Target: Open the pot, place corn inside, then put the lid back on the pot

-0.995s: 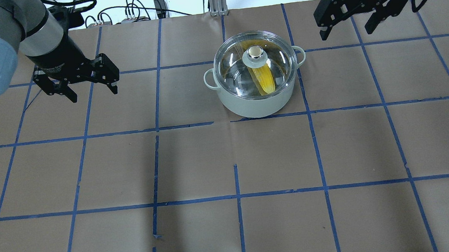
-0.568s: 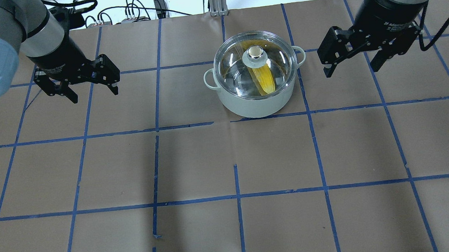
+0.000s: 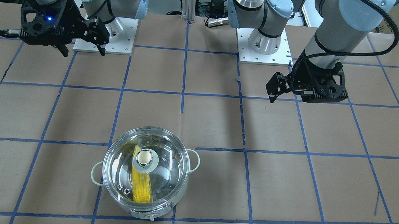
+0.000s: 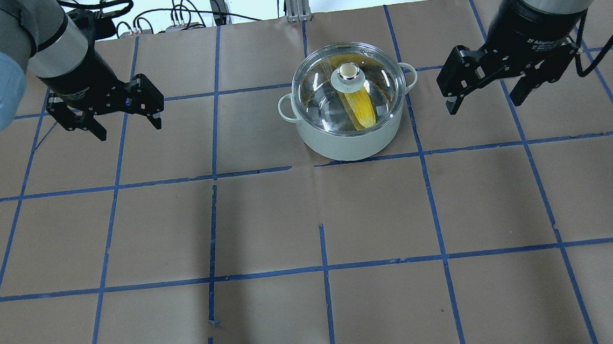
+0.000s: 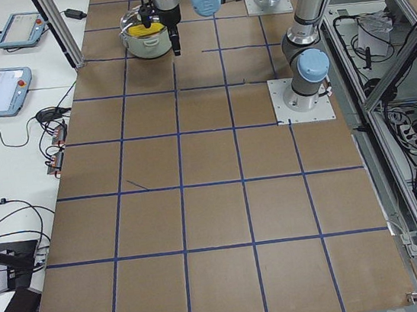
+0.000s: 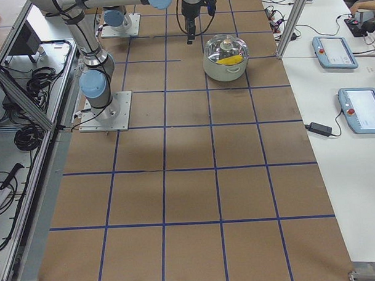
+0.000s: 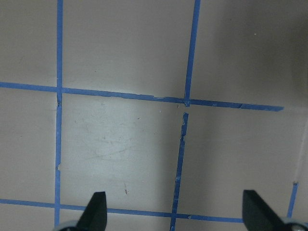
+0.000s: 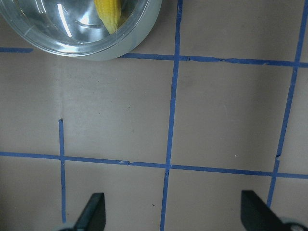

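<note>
Left pincer [image 4: 129, 127] and right pincer [image 4: 482, 103] gape empty flanking the closed pot [image 4: 348, 145], upper centre; a careless inward swing could dislodge its lid [image 4: 322, 92].

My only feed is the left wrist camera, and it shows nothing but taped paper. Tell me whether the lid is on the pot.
Observer: Yes. In the overhead view the lid sits closed on the pot.
Operator: Report the corn.
Observer: The corn lies inside the pot, visible through the glass.
Operator: Give me the right gripper.
Observer: The right gripper is open and empty, off to the pot's side and not touching it.
</note>
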